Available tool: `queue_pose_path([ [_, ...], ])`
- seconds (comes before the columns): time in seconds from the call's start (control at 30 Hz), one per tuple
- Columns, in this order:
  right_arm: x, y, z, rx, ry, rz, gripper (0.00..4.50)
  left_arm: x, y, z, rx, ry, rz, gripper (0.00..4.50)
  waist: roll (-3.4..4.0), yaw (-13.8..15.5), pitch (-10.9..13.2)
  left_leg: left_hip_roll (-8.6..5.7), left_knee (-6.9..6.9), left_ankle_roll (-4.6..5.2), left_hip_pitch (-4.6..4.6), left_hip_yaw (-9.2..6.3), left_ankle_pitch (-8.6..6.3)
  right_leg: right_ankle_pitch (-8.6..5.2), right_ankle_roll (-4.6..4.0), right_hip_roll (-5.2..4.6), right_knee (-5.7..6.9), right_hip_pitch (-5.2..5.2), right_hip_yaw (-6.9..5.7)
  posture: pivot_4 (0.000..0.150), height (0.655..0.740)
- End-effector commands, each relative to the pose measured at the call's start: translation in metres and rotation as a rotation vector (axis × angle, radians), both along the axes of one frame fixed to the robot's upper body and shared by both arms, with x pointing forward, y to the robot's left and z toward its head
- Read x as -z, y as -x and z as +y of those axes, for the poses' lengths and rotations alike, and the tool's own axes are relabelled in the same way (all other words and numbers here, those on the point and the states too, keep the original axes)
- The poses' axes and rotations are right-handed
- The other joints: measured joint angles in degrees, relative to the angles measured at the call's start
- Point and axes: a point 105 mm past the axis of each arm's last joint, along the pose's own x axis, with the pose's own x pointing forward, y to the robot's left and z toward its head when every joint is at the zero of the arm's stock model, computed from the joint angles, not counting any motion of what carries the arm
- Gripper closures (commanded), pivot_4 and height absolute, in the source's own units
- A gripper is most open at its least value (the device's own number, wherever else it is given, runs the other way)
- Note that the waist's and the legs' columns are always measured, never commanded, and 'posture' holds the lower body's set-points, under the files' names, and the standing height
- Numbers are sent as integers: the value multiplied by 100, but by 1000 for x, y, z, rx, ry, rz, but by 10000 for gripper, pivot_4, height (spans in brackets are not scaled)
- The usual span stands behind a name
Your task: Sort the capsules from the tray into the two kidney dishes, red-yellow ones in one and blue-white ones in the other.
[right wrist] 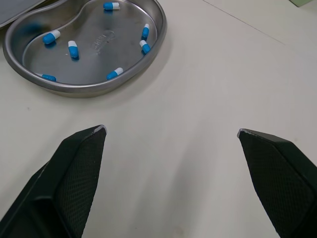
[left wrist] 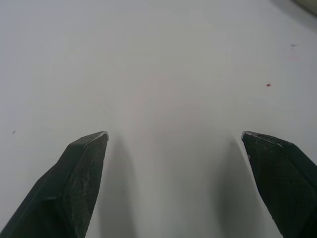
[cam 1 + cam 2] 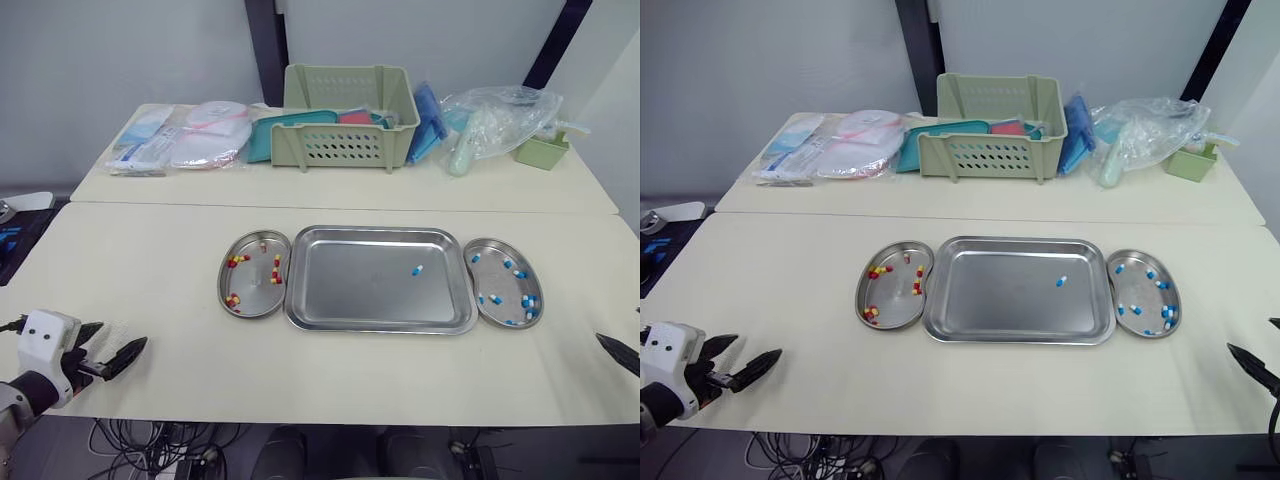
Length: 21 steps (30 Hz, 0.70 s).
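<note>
Looking down in the left eye view, a rectangular stainless-steel tray (image 3: 350, 290) lies mid-way across the cream table (image 3: 150, 270), between two kidney-shaped steel dishes that touch or nearly touch its short sides. The left kidney dish (image 3: 253, 285) holds a handful of red-yellow capsules (image 3: 275, 272). The right kidney dish (image 3: 497, 281) holds the sorted blue-white capsules (image 3: 519, 273). One lone blue-white capsule (image 3: 417, 270) lies on the tray floor, right of centre and toward the far side, with no red-yellow ones beside it. By my reading the sorting is nearly finished, with only this last piece to carry to the right dish. The left gripper (image 3: 122, 334) hovers at the near left edge of the table, well apart from the tray.

The right eye view gives the same layout, with a pale green perforated basket (image 3: 995, 125) far behind. The lone capsule's long axis runs on a slant, its white end pointing far-right and its blue end near-left, as well as I can make out.

The left wrist view has the two black fingers spread wide over bare tabletop, gripping nothing.

The right wrist view has the right gripper (image 1: 171, 131) likewise spread wide and empty, over the table just near of the right dish and its capsules.
</note>
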Motion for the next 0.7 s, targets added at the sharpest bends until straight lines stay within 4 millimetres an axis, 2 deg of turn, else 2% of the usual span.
queue_pose_path([
  [0.03,-9,1,-4,-6,40,-16,0,-21,0,-30,145,-11,-53,251,0,1,0,0,0,0,0,1,0,0,0,0,-1,0,1,1500,7400],
  [0.2,-3,6,-4,-8,50,4,0,-29,9,-112,451,108,-47,251,7,1,-2,-1,0,0,-1,6,0,0,0,-1,-3,2,5,1500,7400],
  [0.37,4,15,-1,-20,59,25,0,-35,17,-165,641,222,-133,251,17,5,-8,0,0,0,1,7,0,0,0,1,-3,3,6,1500,7400],
  [0.47,6,20,2,-22,50,37,0,-37,14,-178,677,273,-184,251,21,6,-10,-1,1,0,1,7,0,0,0,1,-3,4,6,1500,7400],
  [0.7,11,32,7,-28,40,72,0,-25,6,-184,689,313,-216,251,33,5,-18,-3,2,0,3,7,0,0,1,1,-5,6,6,1500,7400],
])
